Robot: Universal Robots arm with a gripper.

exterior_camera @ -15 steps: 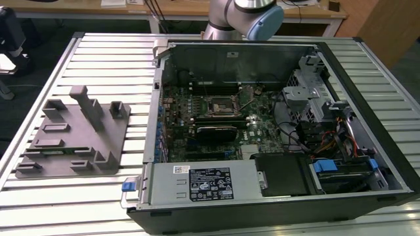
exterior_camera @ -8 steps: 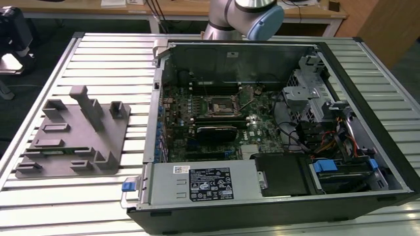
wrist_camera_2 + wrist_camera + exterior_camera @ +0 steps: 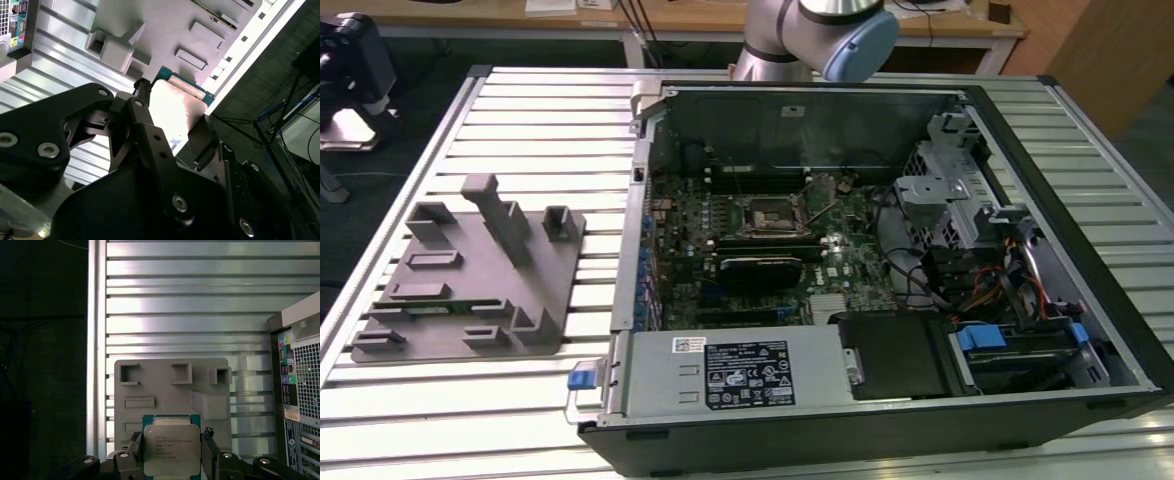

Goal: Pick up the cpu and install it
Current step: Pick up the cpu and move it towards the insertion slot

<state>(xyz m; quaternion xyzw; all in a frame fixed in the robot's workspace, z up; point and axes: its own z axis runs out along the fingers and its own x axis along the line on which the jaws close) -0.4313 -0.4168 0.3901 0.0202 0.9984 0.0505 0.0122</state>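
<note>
- The end effector (image 3: 171, 452) is seen closed on the cpu (image 3: 171, 449). One black finger (image 3: 134, 446) is pressed to each of two opposite edges, and the gap between them is taken up by the chip's width.
- In the second wrist view the same grasp is seen from behind the end effector (image 3: 172, 119). The cpu (image 3: 176, 102) is held past the fingertips with its flat face towards the light.
- cpu appearance: a flat square with a dull silver metal lid bearing faint printed lines. A thin teal-green rim shows around the lid, widest at the far edge.
- cpu position: held in the air, clear of any surface. It is seen in front of a grey fixture plate (image 3: 170, 385) with raised blocks and rectangular pockets.
- The fixture plate (image 3: 460, 275) lies on the ribbed aluminium tabletop (image 3: 175, 300), on the exterior view's left.
- An open computer case (image 3: 1067, 130) lies beside the plate on the exterior view's right. Its motherboard socket (image 3: 767, 213) is visible as a metal-framed square.
- The arm (image 3: 821, 35) is seen at the tabletop's far edge.
</note>
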